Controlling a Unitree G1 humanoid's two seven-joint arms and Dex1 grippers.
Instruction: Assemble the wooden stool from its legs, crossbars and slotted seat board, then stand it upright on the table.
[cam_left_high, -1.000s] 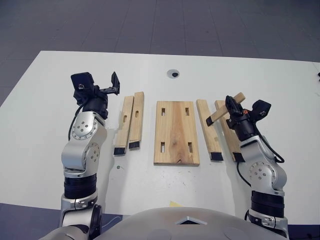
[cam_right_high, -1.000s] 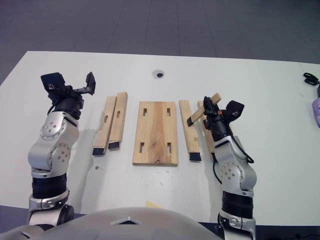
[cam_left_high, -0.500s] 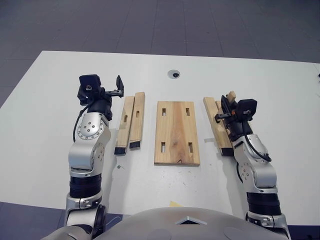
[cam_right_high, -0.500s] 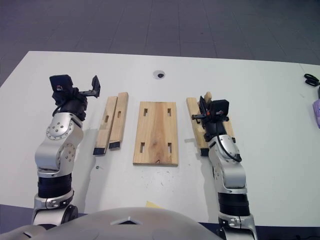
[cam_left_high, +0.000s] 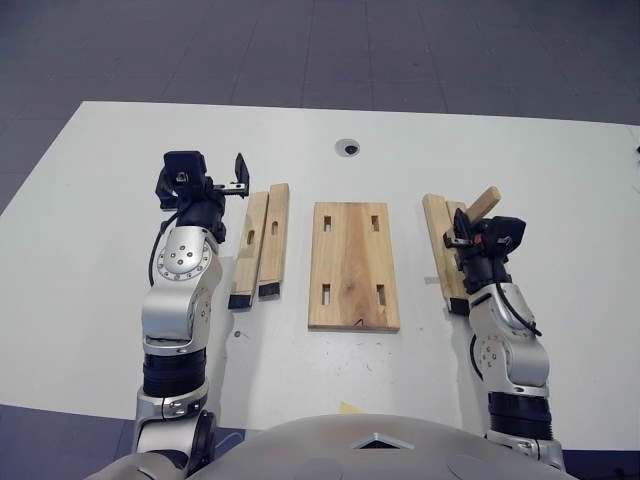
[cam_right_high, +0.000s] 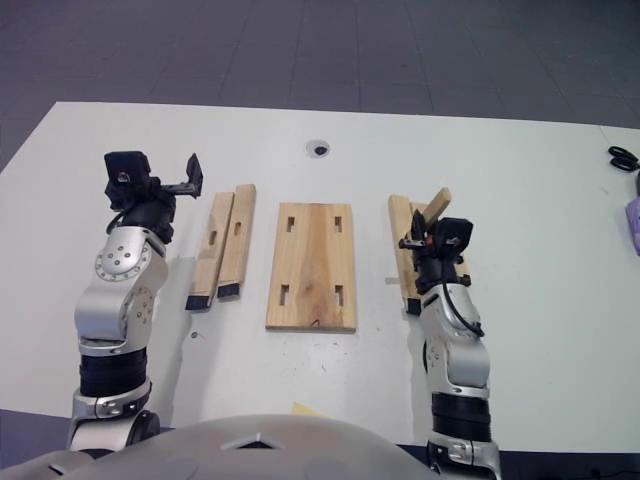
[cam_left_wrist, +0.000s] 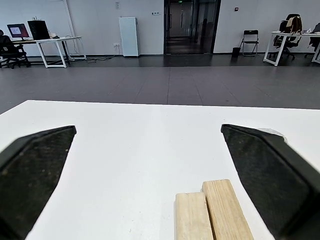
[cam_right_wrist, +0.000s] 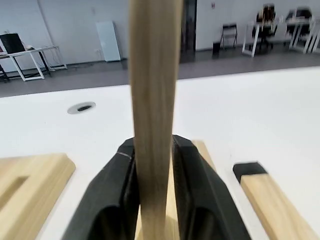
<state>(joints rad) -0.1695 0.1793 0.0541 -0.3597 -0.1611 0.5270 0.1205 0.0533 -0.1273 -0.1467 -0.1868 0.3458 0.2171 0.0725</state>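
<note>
seat board (cam_left_high: 353, 265): pale wood, four slots, flat mid-table (cam_left_high: 110, 220) | crossbar (cam_left_high: 484, 203): slim plain stick, tilted, pinched by right gripper (cam_left_high: 468, 238) over right legs (cam_left_high: 438, 240) toward right edge | left gripper (cam_left_wrist: 148, 145): spread wide, beside black-capped left legs (cam_left_high: 258, 247)

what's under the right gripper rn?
Legs lying flat on the table. The right gripper, shut on a crossbar, and its arm cover part of them; whether the crossbar's lower end touches them can't be seen.
</note>
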